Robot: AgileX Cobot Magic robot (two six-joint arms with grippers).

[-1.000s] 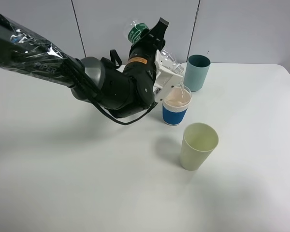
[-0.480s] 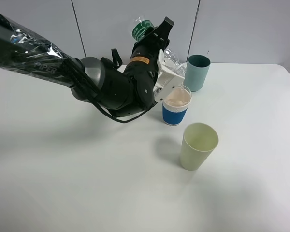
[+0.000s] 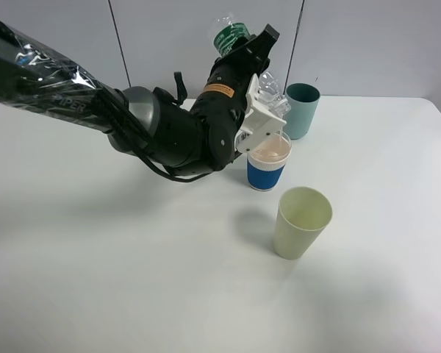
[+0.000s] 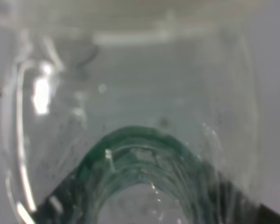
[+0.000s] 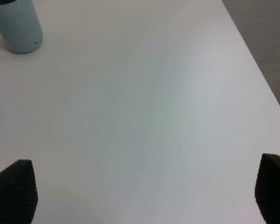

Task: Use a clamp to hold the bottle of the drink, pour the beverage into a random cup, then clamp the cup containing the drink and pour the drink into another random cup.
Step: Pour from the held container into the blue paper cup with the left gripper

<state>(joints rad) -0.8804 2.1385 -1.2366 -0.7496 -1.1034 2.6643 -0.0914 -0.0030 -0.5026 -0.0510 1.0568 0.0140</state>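
"The left clamp (image 3: 251,73), what was it doing when you looked?"

"It was clenched on the bottle (image 3: 230,35), gripping it around the middle. The bottle was tipped well over, with its green-labelled end up toward the wall (image 3: 367,44) and its neck slanting down to the blue-banded cup (image 3: 267,165). The mouth hung just above that cup's rim. A thin thread of liquid (image 3: 281,134) seemed to run from it into the cup, which looked pinkish up near the rim."

"And the left wrist camera?"

"Only the bottle (image 4: 140,116), so close that it filled the view: clear plastic with the green label curving across it. The jaws themselves could not be seen there."

"Where were the cups?"

"All 3 stood upright on the white table (image 3: 132,279). The blue-banded cup was in the middle, right beside the black arm (image 3: 169,136). The teal cup (image 3: 301,110) stood just behind it, nearer the wall. The pale green cup (image 3: 301,220) stood nearer the table's front edge, apart from it."

"What about the right gripper (image 5: 142,191)?"

"Released. Its 2 dark fingertips (image 5: 11,191) stood wide apart over bare table (image 5: 154,116), with nothing between them. The teal cup (image 5: 18,25) stood well off from it. The high camera did not show that gripper."
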